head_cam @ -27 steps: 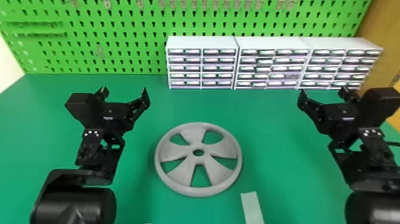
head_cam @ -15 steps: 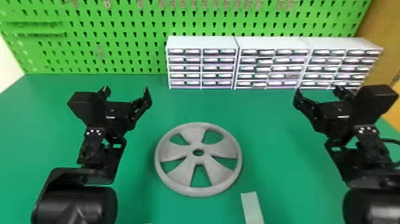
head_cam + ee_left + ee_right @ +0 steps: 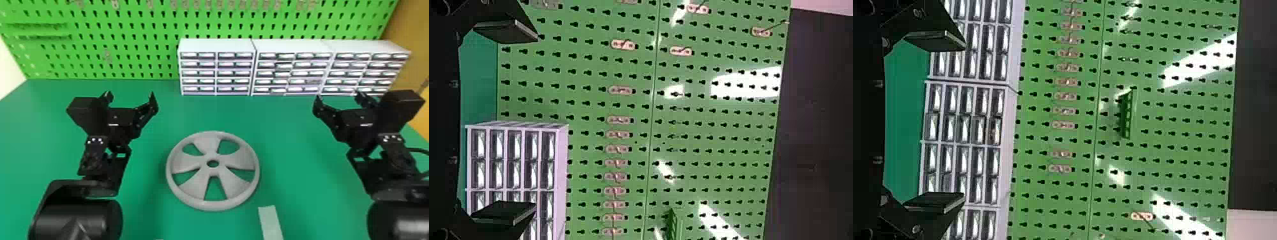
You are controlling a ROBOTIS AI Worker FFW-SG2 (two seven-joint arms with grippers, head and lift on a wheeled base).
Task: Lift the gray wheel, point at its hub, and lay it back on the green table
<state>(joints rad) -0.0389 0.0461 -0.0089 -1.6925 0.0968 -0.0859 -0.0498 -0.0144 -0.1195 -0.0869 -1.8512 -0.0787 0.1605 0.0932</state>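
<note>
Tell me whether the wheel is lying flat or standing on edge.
Lying flat: the wheel rests face up on the table, its hub hole and the gaps between its spokes showing green.

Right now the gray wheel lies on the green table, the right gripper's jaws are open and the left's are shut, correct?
No: the left gripper's jaws are open, the left wrist view shows. The right gripper's are too, and the gray wheel lies on the green table.

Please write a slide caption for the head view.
Gray wheel on the green table, open left gripper and open right gripper at either side, drawer cabinets behind.
</note>
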